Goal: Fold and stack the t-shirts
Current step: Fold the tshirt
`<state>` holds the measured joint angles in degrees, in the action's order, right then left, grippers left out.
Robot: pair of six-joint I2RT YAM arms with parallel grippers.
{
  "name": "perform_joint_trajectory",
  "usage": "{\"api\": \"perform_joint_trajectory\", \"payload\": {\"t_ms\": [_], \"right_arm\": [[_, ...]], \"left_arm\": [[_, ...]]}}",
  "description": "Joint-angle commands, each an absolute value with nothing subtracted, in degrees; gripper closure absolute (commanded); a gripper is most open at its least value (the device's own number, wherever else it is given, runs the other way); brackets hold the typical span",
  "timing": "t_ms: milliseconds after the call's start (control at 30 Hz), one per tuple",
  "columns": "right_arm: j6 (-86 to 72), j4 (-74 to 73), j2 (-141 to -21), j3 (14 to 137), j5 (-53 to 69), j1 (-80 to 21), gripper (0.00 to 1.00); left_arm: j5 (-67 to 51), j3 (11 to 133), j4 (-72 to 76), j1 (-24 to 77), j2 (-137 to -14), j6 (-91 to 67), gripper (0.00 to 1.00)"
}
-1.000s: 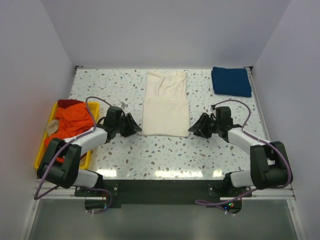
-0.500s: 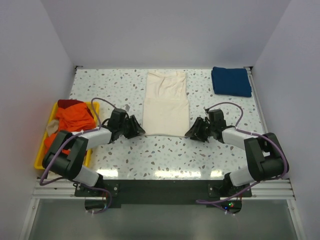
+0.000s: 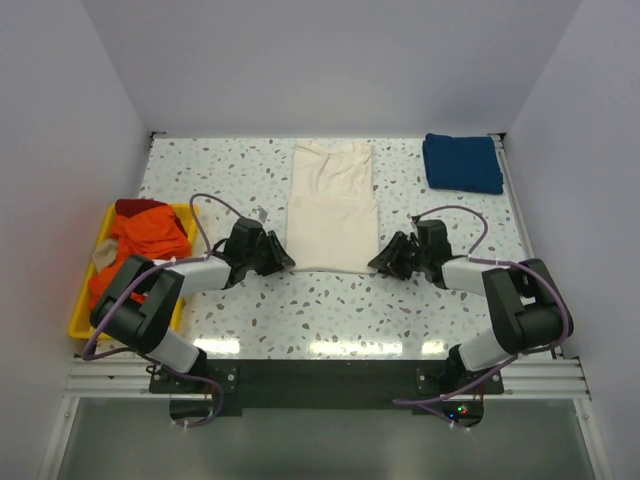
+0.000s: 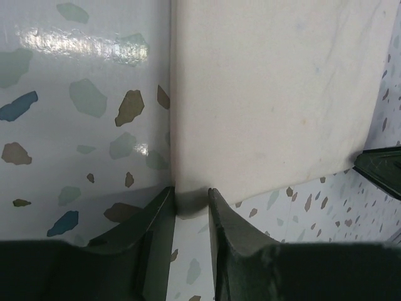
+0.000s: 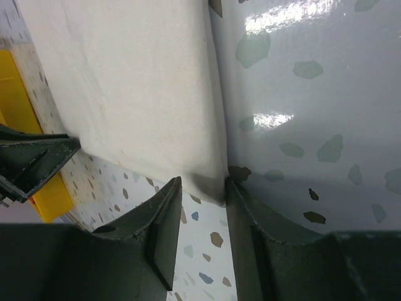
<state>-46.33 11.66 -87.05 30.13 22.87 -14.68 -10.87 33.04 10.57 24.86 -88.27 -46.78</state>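
The cream t-shirt (image 3: 332,215) lies flat and partly folded mid-table, its doubled half nearest me. My left gripper (image 3: 284,262) sits low at its near left corner. In the left wrist view the open jaws (image 4: 190,191) straddle that corner of the cream cloth (image 4: 269,94). My right gripper (image 3: 378,262) is at the near right corner, open, with the cloth's (image 5: 125,81) tip between its fingertips (image 5: 203,182). A dark blue t-shirt (image 3: 461,162) lies folded at the far right. Orange and red t-shirts (image 3: 150,235) are heaped in the tray.
A yellow plastic tray (image 3: 82,300) stands at the table's left edge. White walls close in the table on three sides. Both arms' cables loop above the speckled tabletop (image 3: 330,310).
Both grippers have come down and slightly inward to the cream shirt's near corners. Their jaws have narrowed a little around the cloth.
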Motion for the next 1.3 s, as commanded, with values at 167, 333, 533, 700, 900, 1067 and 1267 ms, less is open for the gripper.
{"api": "perform_joint_trajectory", "payload": {"t_ms": [167,333,533,700,900,1067,1267], "right_arm": [[-47.28,12.3,-89.56,27.77,21.36,-15.12,0.8],[-47.29,11.17,-86.49,27.07,22.41,-15.12,1.0],[-46.58,6.08,-74.46,22.24,22.5,-15.03,1.0],[-45.97,0.01,-61.02,16.79,23.47,-15.12,1.0],[-45.97,-18.08,-36.51,13.62,23.91,-15.12,1.0],[-46.4,-31.89,-21.21,14.5,25.05,-15.03,1.0],[-45.62,-36.12,-20.72,20.11,23.91,-15.03,1.0]], "left_arm": [[-8.79,33.05,6.77,26.54,-89.12,-47.81,0.88],[-8.7,32.52,5.01,27.07,-84.57,-47.9,1.0],[-7.47,27.78,2.64,28.83,-75.61,-50.0,1.0],[-5.45,20.75,0.36,32.69,-65.15,-54.13,1.0],[-1.59,15.74,-7.55,39.28,-46.88,-59.4,1.0],[1.56,14.68,-14.57,44.29,-37.81,-61.96,1.0],[4.03,20.54,-18.89,45.26,-34.36,-59.51,1.0]]}}
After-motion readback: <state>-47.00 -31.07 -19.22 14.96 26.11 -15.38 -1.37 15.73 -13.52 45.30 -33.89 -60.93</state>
